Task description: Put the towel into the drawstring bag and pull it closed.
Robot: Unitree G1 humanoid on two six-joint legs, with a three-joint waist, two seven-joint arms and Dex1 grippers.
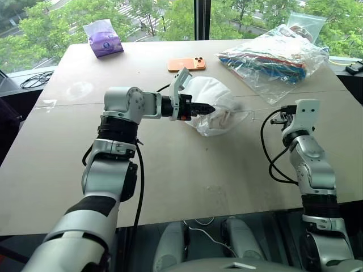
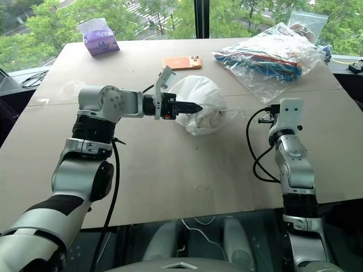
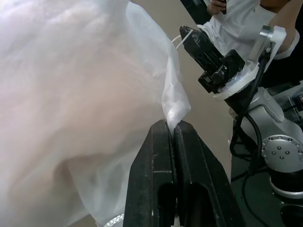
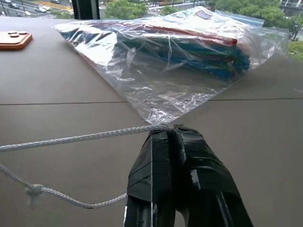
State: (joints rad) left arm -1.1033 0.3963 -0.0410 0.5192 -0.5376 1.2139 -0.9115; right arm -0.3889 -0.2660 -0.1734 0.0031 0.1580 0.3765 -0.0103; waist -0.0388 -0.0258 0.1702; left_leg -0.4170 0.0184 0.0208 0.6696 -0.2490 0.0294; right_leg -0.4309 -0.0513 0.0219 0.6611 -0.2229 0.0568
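Observation:
The white drawstring bag [image 1: 218, 99] lies bulging on the table's middle. Through its thin fabric shows a lumpy off-white mass, the towel [image 1: 224, 120]. My left gripper [image 1: 209, 107] reaches in from the left and is shut on a fold of the bag's edge [image 3: 174, 106]. A thin white cord [image 4: 85, 138] runs taut from the bag towards the right. My right gripper [image 4: 173, 133] is shut on that cord, and a second strand with a knot [image 4: 35, 188] hangs slack below it. In the head views the right gripper [image 1: 282, 116] stands to the right of the bag, apart from it.
A clear plastic bag of colourful items [image 1: 272, 59] lies just behind the right gripper. An orange phone [image 1: 186, 63] lies behind the drawstring bag, and a purple tissue pack [image 1: 102, 38] at the far left. A person in white [image 3: 236, 19] stands beyond the right arm.

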